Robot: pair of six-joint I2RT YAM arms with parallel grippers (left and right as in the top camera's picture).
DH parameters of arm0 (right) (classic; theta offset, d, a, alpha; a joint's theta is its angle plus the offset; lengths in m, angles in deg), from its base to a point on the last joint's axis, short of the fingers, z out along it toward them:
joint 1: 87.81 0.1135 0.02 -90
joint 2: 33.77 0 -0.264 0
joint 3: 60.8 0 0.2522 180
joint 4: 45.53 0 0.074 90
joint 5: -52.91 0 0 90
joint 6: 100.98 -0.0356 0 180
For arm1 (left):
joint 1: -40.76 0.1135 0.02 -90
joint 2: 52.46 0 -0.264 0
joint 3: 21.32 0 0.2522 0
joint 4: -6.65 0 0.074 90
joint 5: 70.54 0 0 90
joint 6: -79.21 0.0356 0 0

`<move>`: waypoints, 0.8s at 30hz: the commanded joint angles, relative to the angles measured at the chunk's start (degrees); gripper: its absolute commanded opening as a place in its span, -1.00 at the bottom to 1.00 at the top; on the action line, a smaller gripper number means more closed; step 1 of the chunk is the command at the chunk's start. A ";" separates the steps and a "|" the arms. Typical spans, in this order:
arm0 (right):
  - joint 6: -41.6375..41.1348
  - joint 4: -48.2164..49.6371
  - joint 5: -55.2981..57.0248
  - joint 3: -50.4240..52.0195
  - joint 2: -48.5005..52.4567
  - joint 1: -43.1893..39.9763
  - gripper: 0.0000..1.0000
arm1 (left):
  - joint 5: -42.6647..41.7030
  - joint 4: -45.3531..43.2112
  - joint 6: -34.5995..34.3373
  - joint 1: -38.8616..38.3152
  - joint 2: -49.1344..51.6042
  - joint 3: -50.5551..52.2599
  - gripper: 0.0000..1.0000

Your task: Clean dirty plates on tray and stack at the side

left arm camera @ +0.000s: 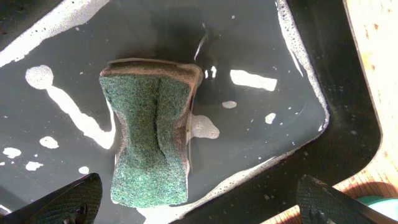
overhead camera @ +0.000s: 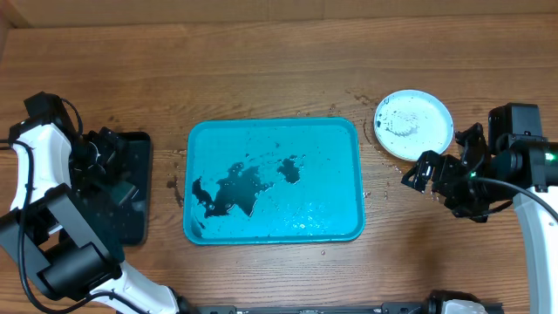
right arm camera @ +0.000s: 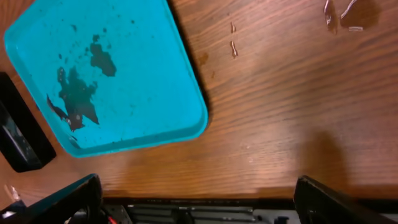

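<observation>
Wood-grain worktop (overhead camera: 279, 70) is carrying every item and is showing scattered water droplets. The turquoise tray (overhead camera: 275, 123) is lying at the centre of the worktop. Dark smears and thin pools of liquid are sitting on its floor, mostly toward its 8 o'clock side.

A white plate (overhead camera: 413, 125) is resting on the worktop outside the turquoise tray, at its 2 o'clock, near the rim but not touching it. A soapy film is covering the plate's face. Whether further plates are lying beneath it cannot be told from the overhead view.

A black tray (overhead camera: 139, 209) is lying at the turquoise tray's 9 o'clock, apart from it. In the left wrist view, a green-faced sponge (left arm camera: 152, 130) is lying in foamy water inside the black tray.

The left fingers (left arm camera: 62, 200) are hovering above the black tray, spread wide apart and gripping nothing, with the sponge lying just ahead of them. The right fingers (right arm camera: 339, 202) are likewise spread wide and holding nothing. They are hanging over bare worktop at the white plate's 5 o'clock and the turquoise tray's 3 o'clock.
</observation>
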 commanded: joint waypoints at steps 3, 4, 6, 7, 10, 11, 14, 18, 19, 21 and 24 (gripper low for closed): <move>-0.61 -1.11 -0.63 0.42 -0.28 0.26 1.00 | -0.15 -0.17 0.09 -0.22 -0.07 0.00 0.99; -0.61 -0.83 -0.59 0.42 -0.31 0.26 1.00 | -0.15 -0.17 0.09 -0.22 -0.07 0.02 1.00; -0.63 0.26 -0.72 0.42 -0.33 0.26 1.00 | -0.17 -0.17 0.09 -0.22 -0.07 0.02 0.99; -0.63 1.03 -0.96 0.42 -0.33 0.26 1.00 | -0.17 -0.17 0.09 -0.22 -0.07 0.02 1.00; -0.59 4.98 -1.55 1.09 -0.61 0.28 1.00 | -0.15 -0.20 0.09 -0.22 -0.07 0.02 1.00; -0.24 7.28 -1.64 1.77 -1.84 0.31 1.00 | -0.15 -0.20 0.09 -0.22 -0.07 0.02 1.00; 0.09 15.52 -1.97 5.77 -8.70 2.19 1.00 | -0.15 -0.17 0.09 -0.17 -0.07 0.02 0.99; 0.09 28.11 -1.95 14.25 -21.14 6.82 1.00 | -0.15 -0.17 0.09 -0.17 -0.07 0.00 1.00; 0.31 30.56 -1.95 16.13 -23.63 7.63 1.00 | -0.15 -0.17 0.09 -0.17 -0.07 0.02 1.00; 1.03 37.73 -1.97 21.59 -30.64 9.46 1.00 | -0.15 -0.17 0.09 -0.17 -0.07 0.00 0.99; 3.19 44.33 -1.97 29.46 -40.74 10.40 1.00 | -0.15 -0.17 0.09 -0.17 -0.07 0.02 1.00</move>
